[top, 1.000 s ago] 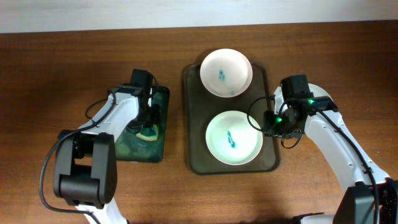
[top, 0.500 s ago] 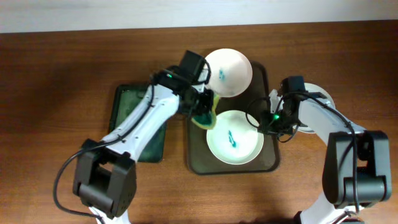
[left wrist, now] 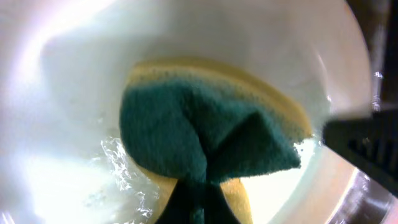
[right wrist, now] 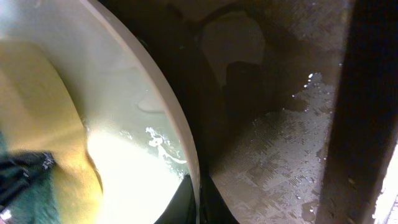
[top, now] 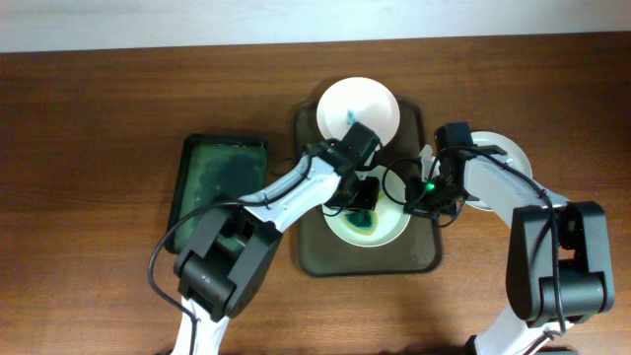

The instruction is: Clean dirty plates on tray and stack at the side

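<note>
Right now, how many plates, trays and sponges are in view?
plates: 3 (far plate, scrubbed plate, side plate, partly hidden)
trays: 2 (brown tray, green tray)
sponge: 1
Total: 6

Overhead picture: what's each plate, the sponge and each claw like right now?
Near plate: wet, on the big tray.
Far plate: dirty, green smear.
Side plate: off the tray, partly hidden.
Sponge: folded, pressed into near plate.
Left claw: shut on the sponge.
Right claw: shut on near plate's rim.
</note>
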Action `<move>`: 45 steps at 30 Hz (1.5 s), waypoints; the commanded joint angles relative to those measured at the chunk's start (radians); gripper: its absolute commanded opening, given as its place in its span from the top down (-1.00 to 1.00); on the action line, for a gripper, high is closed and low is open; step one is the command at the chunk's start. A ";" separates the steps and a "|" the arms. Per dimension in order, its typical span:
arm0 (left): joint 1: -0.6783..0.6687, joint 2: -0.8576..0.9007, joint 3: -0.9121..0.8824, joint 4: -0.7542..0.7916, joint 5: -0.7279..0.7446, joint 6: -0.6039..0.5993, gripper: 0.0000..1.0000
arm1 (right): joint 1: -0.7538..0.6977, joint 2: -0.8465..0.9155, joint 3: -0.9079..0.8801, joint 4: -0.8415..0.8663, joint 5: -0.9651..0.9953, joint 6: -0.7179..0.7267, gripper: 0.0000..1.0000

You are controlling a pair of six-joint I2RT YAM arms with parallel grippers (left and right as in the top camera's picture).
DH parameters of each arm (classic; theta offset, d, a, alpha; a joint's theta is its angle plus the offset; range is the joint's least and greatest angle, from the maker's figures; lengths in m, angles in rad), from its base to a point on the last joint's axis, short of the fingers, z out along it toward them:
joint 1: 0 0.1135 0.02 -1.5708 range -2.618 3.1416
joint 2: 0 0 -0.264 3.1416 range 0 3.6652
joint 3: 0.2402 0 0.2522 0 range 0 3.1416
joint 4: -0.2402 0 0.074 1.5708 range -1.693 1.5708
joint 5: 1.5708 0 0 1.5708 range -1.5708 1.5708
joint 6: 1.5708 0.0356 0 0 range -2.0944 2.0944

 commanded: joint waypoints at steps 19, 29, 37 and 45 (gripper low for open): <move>0.051 0.148 0.117 -0.057 0.147 0.069 1.00 | 0.021 0.019 -0.001 -0.022 0.029 0.014 0.92; 0.118 -0.030 0.174 -0.212 -0.085 0.070 1.00 | 0.021 0.019 -0.001 -0.023 0.029 0.014 0.92; 0.366 -0.376 0.138 -0.512 -0.446 0.108 1.00 | 0.021 0.019 -0.001 -0.022 0.030 0.010 0.92; 0.526 -0.391 -0.374 -0.055 -0.303 0.176 0.79 | 0.021 0.019 0.000 0.024 0.029 -0.054 0.91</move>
